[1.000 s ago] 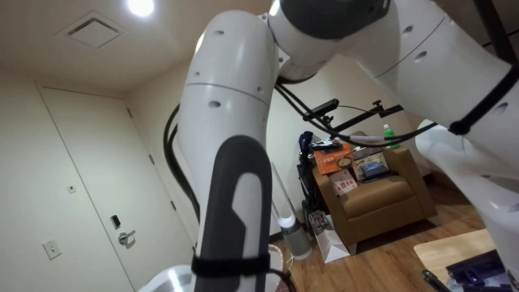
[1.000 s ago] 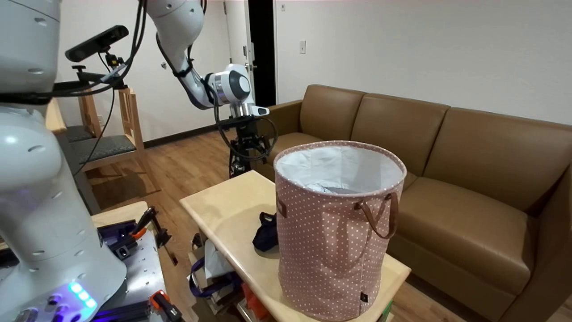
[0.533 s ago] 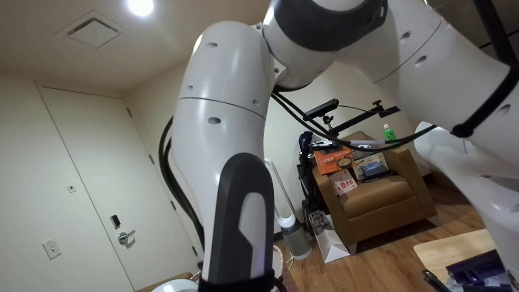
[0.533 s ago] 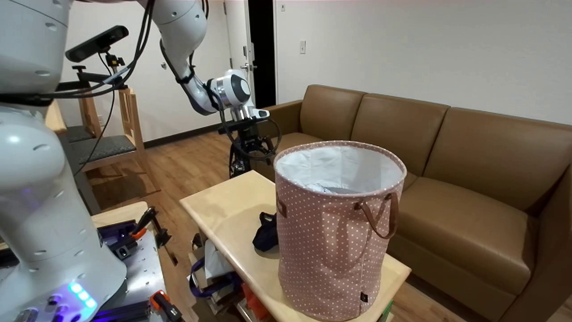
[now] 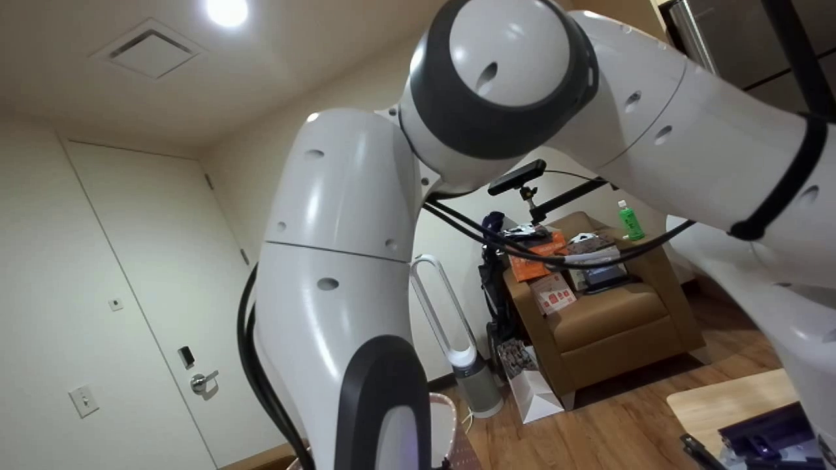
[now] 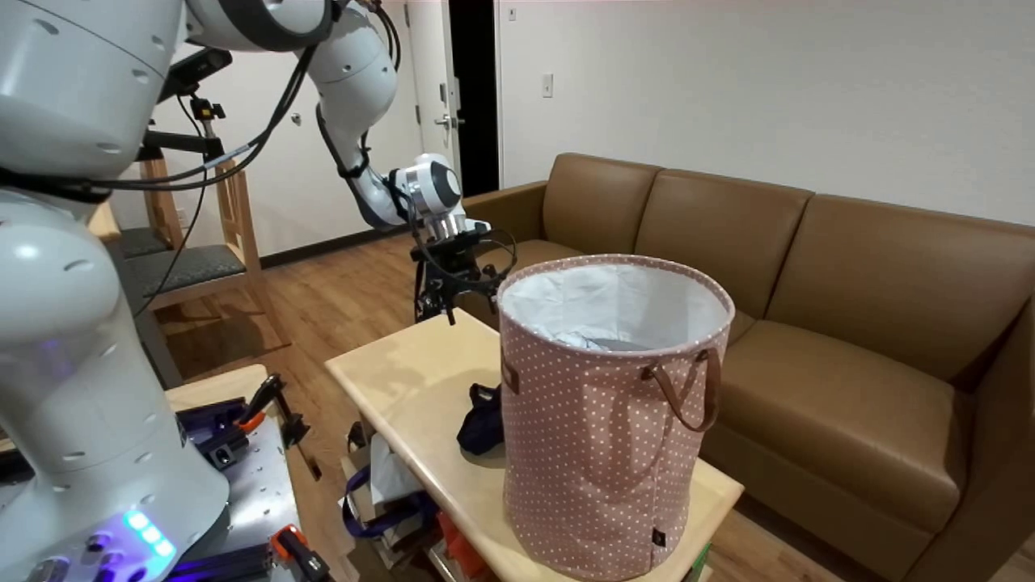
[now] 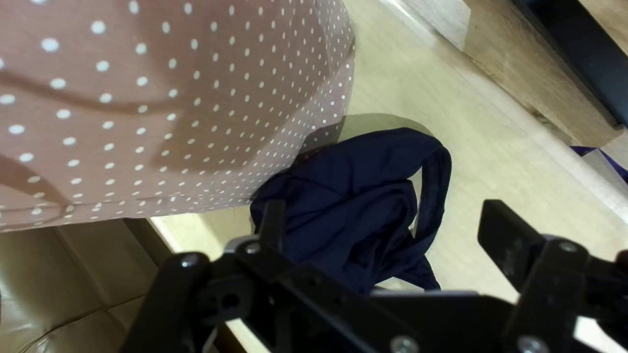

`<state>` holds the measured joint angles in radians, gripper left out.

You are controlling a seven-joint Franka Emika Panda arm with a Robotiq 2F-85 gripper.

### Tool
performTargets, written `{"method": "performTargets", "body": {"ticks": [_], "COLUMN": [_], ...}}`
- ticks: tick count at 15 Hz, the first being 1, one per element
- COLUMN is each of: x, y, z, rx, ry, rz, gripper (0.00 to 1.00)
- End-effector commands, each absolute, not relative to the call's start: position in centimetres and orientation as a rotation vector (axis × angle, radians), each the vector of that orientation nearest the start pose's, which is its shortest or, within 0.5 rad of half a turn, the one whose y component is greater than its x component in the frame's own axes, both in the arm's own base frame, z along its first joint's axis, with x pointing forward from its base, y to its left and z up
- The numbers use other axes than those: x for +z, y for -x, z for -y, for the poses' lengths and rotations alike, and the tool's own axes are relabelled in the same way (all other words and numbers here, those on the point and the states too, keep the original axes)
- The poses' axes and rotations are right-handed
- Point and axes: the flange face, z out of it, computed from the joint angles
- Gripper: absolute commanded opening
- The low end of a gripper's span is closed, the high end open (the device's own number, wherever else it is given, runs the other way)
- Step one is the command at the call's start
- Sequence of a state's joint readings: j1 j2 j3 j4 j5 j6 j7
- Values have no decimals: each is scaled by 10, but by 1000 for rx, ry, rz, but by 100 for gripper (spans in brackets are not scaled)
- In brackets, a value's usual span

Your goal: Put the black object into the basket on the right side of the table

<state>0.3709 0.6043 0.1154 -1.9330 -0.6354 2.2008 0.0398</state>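
The black object is a crumpled dark cloth with a loop, lying on the light wood table against the foot of the basket. The black cloth also fills the middle of the wrist view. The basket is tall, pink with white dots, white-lined and open on top. Its side shows in the wrist view and part of it in an exterior view. My gripper is above the table's far end, apart from the cloth. In the wrist view the gripper has its fingers wide apart with nothing held.
A brown sofa stands behind the table. Bags and boxes sit under and beside the table's edge. The basket wall rises close beside the cloth. A black camera on an arm stands near the robot.
The arm has come down, and in an exterior view the gripper has moved lower and slightly right, tilting over the table's far end. The cloth and basket have not moved.
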Motion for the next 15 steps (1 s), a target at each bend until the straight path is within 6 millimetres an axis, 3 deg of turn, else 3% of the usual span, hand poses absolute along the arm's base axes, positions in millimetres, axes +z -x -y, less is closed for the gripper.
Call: {"method": "performTargets", "body": {"ticks": [1,3,5,10,11,14,15], "x": [152,138,108,46,62,39,38], "y": [-523,-532,-549,-579,-563,-574,-578], "z": [-260,-273,-283,-281,-280,-279,-281], "rx": [336,392,490,898,770,862,746], "ry": [3217,3173,3072,2866,2951,2897,2901], "rz": [1643,1862,2000,2214,2128,2166,2161], "gripper": [100,100,100,100,100,100,100]}}
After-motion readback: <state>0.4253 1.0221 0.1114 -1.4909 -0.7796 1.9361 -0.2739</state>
